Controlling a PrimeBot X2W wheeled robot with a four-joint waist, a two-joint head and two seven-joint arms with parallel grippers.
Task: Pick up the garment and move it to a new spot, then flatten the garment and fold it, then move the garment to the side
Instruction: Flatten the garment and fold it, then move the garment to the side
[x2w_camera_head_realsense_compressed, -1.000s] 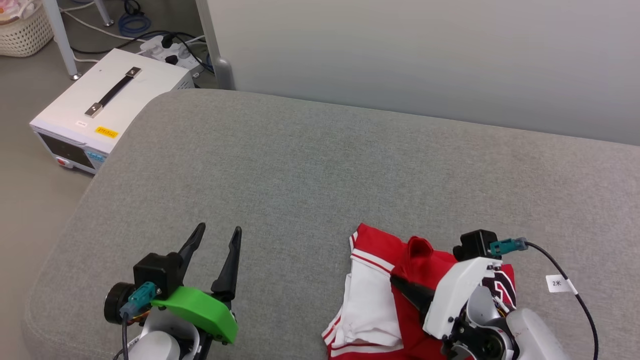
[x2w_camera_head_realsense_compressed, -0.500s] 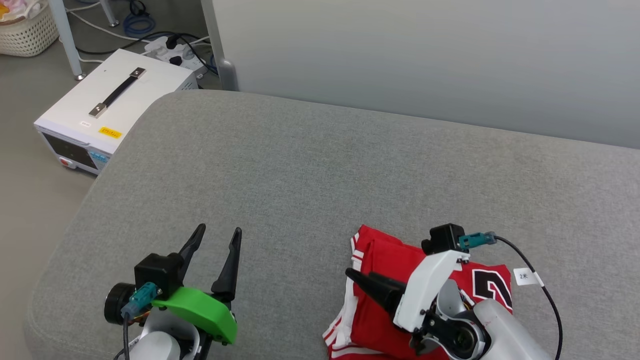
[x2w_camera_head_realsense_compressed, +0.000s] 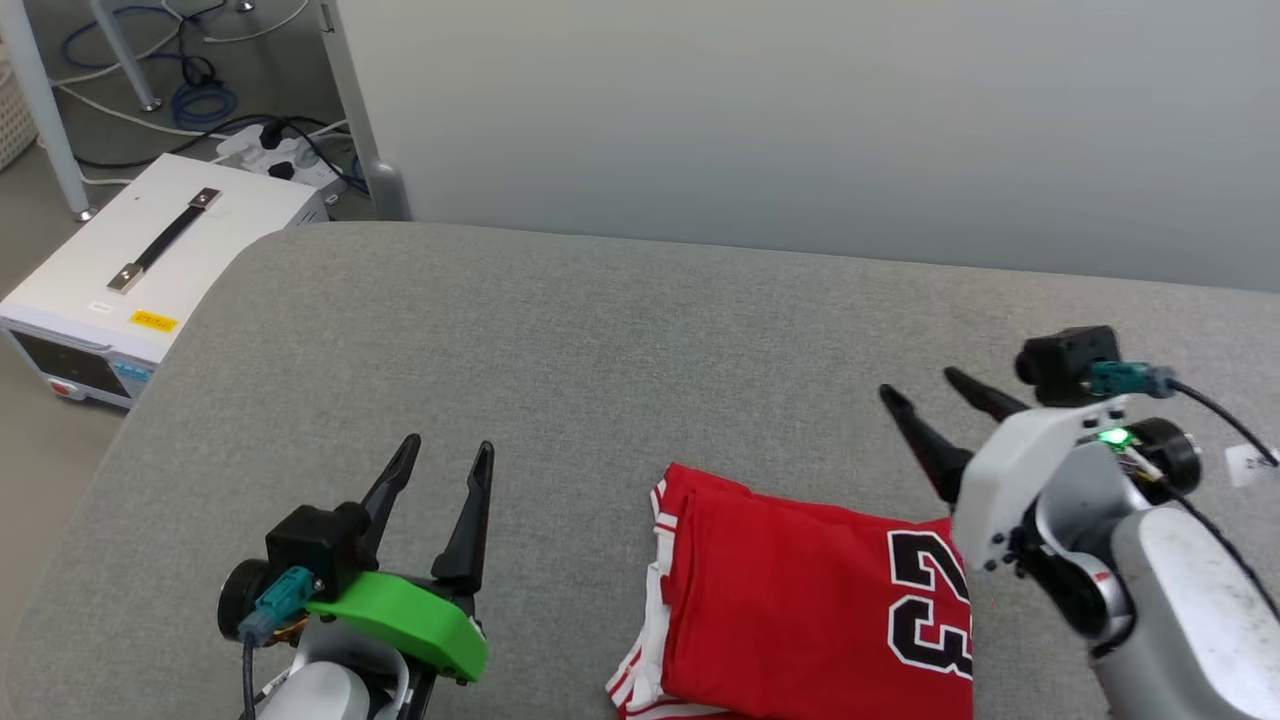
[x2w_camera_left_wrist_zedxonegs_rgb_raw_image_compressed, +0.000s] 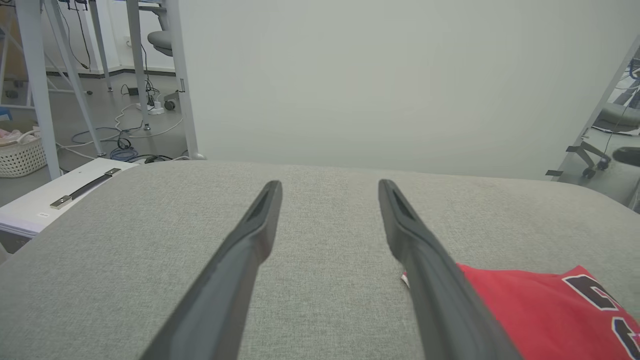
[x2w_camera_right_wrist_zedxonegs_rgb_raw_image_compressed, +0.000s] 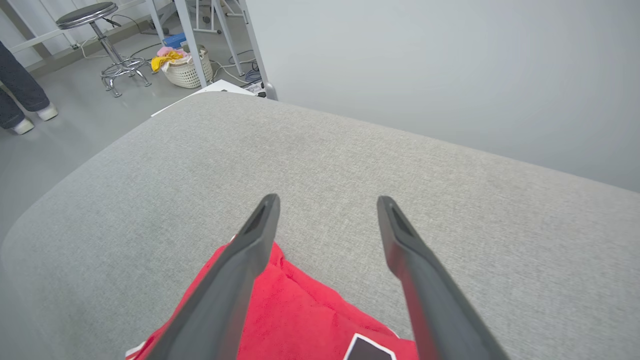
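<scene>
Garment (x2w_camera_head_realsense_compressed: 790, 600): lay folded into a flat red rectangle on the grey cushion (x2w_camera_head_realsense_compressed: 600, 330), at the near edge, right of centre in the head view. Showed black-and-white numerals on its right part and white striped trim along its left edge. Gripped by neither hand.

Left hand (x2w_camera_head_realsense_compressed: 448, 445): sat at the near left, apart from the garment's left edge. Had both dark fingers spread wide, pointing away across bare cushion, with nothing between them (in the left wrist view, just grey fabric in the gap, red cloth off to the lower right).

Right hand (x2w_camera_head_realsense_compressed: 918, 383): stood by the garment's far right corner, fingers wide apart and empty, tips over bare cushion. Overlapped the red cloth with one finger in the right wrist view; could not tell whether touching.

Beyond the cushion: white box (x2w_camera_head_realsense_compressed: 150, 250) with a black handle on the floor at far left, cables behind it, pale partition (x2w_camera_head_realsense_compressed: 800, 120) along the back.
</scene>
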